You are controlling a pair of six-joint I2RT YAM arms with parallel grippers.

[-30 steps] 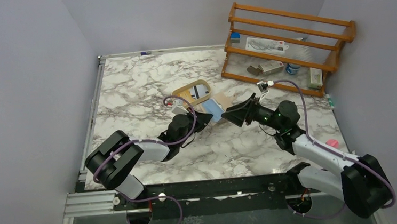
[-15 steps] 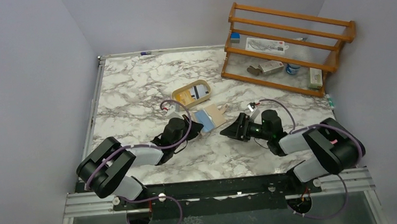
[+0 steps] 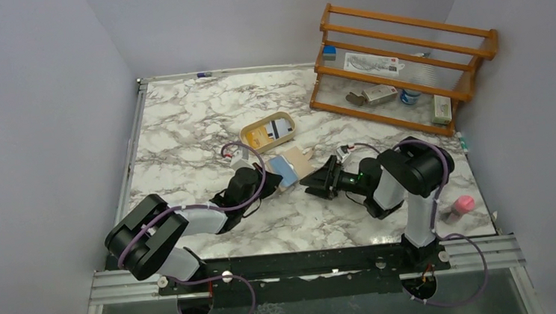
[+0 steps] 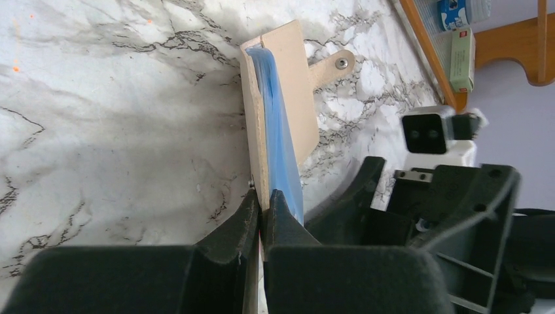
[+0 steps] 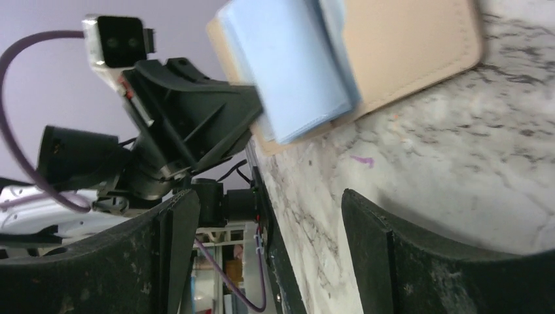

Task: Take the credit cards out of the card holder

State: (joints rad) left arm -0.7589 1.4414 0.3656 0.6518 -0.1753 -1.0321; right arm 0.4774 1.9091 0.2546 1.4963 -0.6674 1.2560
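The tan card holder (image 3: 301, 159) lies open and tilted just above the marble, its closing tab (image 4: 335, 64) pointing away. Light blue plastic sleeves (image 3: 284, 170) stick out from inside it. My left gripper (image 3: 270, 184) is shut on the holder's near edge (image 4: 264, 199), one finger on the tan leather and the other against the blue sleeves (image 4: 280, 134). My right gripper (image 3: 313, 181) faces it from the right, open and empty. In the right wrist view the sleeves (image 5: 294, 72) and holder (image 5: 412, 46) lie beyond my open right gripper (image 5: 268, 196).
A beige oval tray (image 3: 254, 126) with cards in it sits behind the holder. A wooden rack (image 3: 403, 65) with small items stands at the back right. A pink object (image 3: 462, 204) lies near the right edge. Walls close in on both sides.
My right arm has folded back, and its open gripper has dropped lower and nearer, to the holder's right. My left gripper has drawn the holder slightly nearer and leftward.
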